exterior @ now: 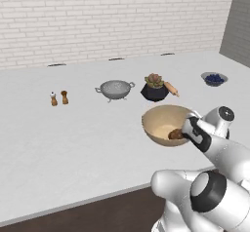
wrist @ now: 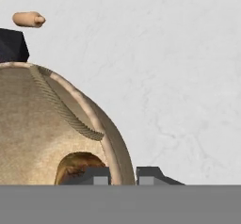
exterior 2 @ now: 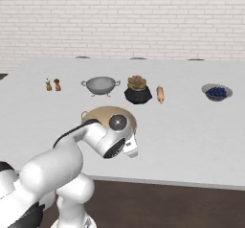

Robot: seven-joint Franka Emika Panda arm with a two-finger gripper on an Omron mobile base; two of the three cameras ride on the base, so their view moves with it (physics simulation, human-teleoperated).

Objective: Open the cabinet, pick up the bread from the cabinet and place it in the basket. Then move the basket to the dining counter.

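Observation:
The tan woven basket (exterior: 161,121) (exterior 2: 103,114) (wrist: 37,124) stands on the white dining counter (exterior: 73,143) (exterior 2: 191,136), near its front edge. The golden-brown bread (exterior: 175,134) (wrist: 75,166) lies inside it, by the near wall. My gripper (exterior: 188,131) (wrist: 123,176) is shut on the basket's rim at its right side, one fingertip inside and one outside the wall. In the right base view my own arm hides most of the basket. The cabinet is out of view.
Behind the basket, from left to right, stand salt and pepper shakers (exterior: 59,98), a metal colander (exterior: 115,88), a plant in a black pot (exterior: 155,88), a rolling pin (exterior: 171,88) and a bowl of blueberries (exterior: 214,78). A white brick wall backs the counter.

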